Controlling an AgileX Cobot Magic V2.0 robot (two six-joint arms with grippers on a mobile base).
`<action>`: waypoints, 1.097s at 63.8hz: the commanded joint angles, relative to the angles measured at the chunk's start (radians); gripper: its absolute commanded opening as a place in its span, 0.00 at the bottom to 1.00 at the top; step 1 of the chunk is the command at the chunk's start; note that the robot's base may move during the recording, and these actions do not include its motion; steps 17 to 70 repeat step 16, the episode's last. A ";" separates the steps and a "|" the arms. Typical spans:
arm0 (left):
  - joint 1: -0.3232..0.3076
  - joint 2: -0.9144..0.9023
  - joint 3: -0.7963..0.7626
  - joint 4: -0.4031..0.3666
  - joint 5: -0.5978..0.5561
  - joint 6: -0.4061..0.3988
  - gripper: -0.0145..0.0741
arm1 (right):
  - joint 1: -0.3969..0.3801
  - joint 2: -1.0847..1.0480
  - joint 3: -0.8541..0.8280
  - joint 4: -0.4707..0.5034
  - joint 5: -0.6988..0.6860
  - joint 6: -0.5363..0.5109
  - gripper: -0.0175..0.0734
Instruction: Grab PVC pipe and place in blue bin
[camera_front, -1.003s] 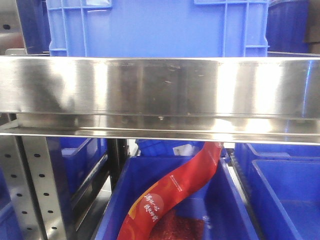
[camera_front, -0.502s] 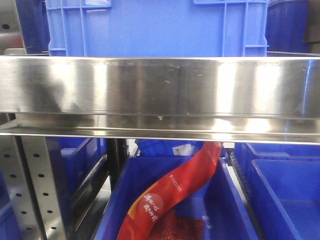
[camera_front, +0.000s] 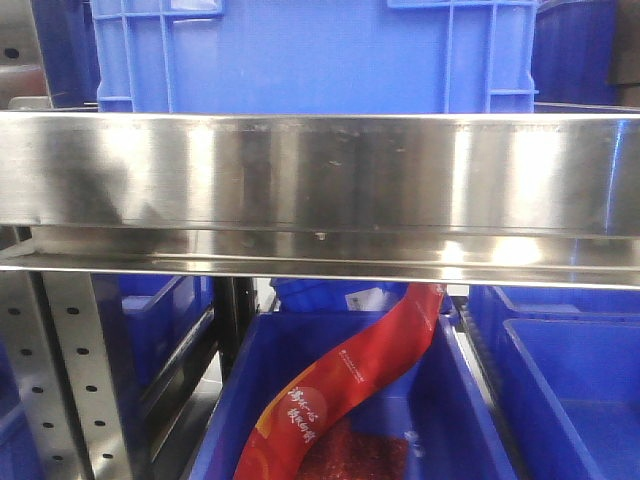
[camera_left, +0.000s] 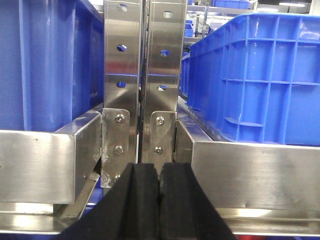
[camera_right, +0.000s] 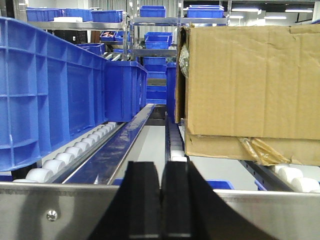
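Note:
The PVC pipe is out of view in every frame. Several blue bins show: one (camera_front: 300, 55) sits on the steel shelf in the front view, and another (camera_front: 440, 410) below it holds a red packet (camera_front: 350, 385). My left gripper (camera_left: 160, 170) is shut with nothing between its black pads, facing two steel uprights (camera_left: 142, 75) between blue bins. My right gripper (camera_right: 161, 170) is also shut and empty, level with a steel rail, looking down a roller lane.
A wide steel shelf beam (camera_front: 320, 185) fills the middle of the front view. A perforated steel post (camera_front: 75, 380) stands at lower left. In the right wrist view a cardboard box (camera_right: 250, 85) sits on rollers at right, a blue bin (camera_right: 45, 90) at left.

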 joint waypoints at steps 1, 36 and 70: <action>-0.004 -0.006 -0.001 0.000 -0.017 0.002 0.04 | -0.007 -0.003 -0.001 -0.006 -0.021 0.000 0.01; -0.004 -0.006 -0.001 0.000 -0.017 0.002 0.04 | -0.007 -0.003 -0.001 -0.006 -0.021 0.000 0.01; -0.004 -0.006 -0.001 0.000 -0.017 0.002 0.04 | -0.007 -0.003 -0.001 -0.006 -0.021 0.000 0.01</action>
